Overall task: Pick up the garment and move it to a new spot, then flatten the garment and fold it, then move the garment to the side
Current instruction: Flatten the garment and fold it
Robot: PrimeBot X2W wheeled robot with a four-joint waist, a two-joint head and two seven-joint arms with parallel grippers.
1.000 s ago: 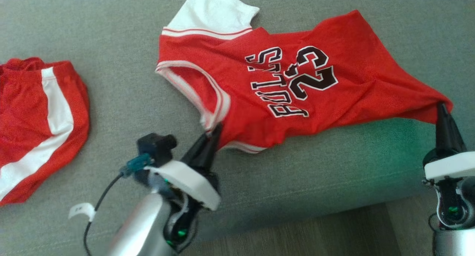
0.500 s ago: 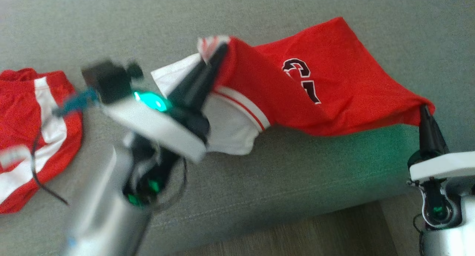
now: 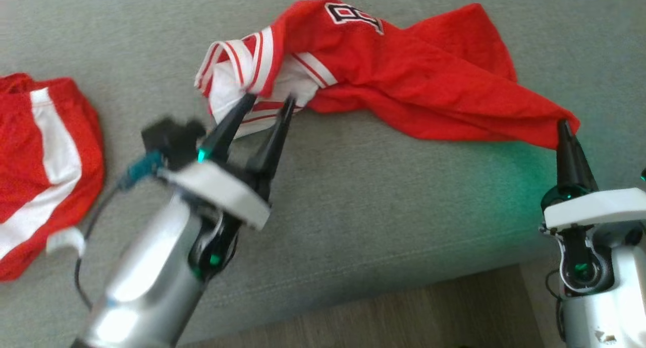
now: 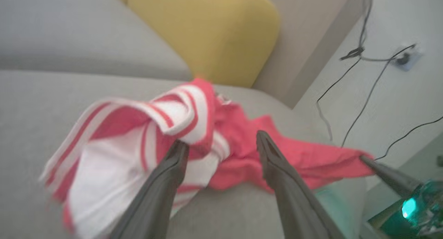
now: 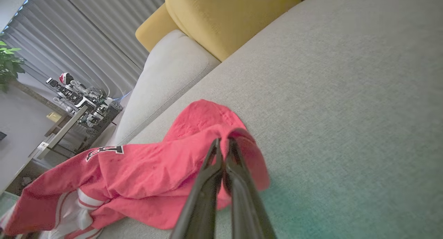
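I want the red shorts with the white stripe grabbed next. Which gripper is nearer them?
Left. The left gripper stands open at the white end of the red jersey, right of the shorts; the right gripper pinches the jersey's far corner, further right.

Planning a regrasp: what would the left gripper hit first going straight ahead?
Likely the jersey: its bunched white striped end sits just past the open left gripper, though depth is unclear.
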